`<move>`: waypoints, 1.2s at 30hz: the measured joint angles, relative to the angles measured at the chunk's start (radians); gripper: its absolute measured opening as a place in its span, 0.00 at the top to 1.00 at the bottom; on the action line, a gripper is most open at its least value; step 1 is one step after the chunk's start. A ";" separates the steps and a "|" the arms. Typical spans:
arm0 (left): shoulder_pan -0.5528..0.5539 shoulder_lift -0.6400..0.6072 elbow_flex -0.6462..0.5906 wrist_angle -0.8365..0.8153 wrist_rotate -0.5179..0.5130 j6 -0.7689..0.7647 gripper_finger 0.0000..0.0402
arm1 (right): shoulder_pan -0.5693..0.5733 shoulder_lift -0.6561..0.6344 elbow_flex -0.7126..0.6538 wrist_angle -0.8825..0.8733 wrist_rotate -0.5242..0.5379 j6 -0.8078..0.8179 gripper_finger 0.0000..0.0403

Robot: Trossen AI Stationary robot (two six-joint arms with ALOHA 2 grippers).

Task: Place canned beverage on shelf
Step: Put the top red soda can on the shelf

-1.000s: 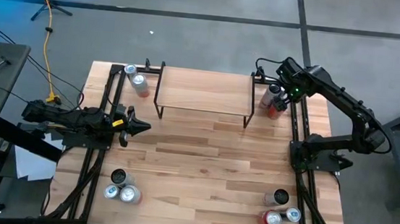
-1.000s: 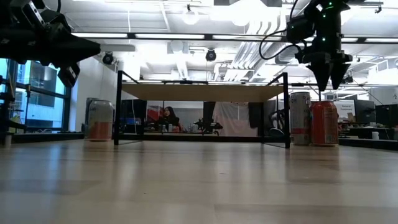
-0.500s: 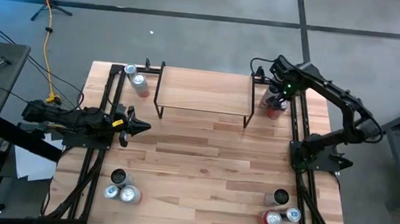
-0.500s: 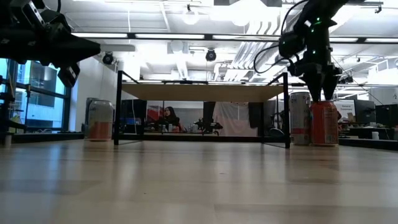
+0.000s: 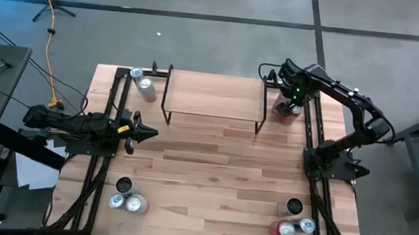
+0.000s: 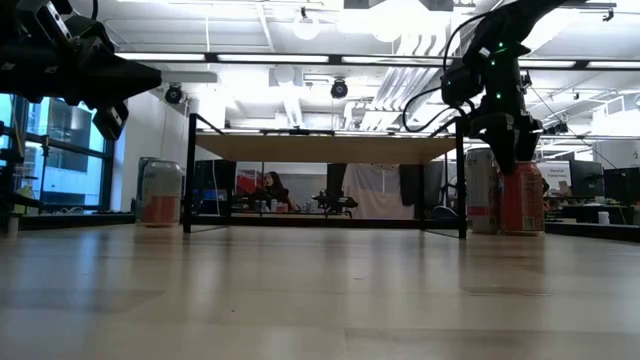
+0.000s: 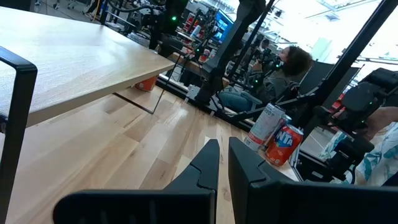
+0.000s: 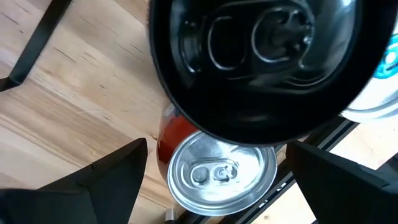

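The red can stands on the tabletop just right of the shelf. The right pincer straddles its top, wide open, gripping nothing. Next: lower, close, lift. A white can crowds alongside; the shelf leg is near. The left pincer waits shut.

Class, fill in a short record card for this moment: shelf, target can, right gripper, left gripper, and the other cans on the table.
shelf: low riser with light wood plank top and thin black legs, nothing on it
target can: upright red can with silver lid, right of the shelf beside a white can
right gripper: open, fingers on either side of the red can, not yet closed
left gripper: shut, waiting at the table's left side
other cans: groups at three other corners
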 joint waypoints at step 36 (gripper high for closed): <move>0.000 0.000 0.000 0.000 0.000 0.000 1.00 | 0.009 0.004 0.000 -0.066 -0.001 0.011 0.31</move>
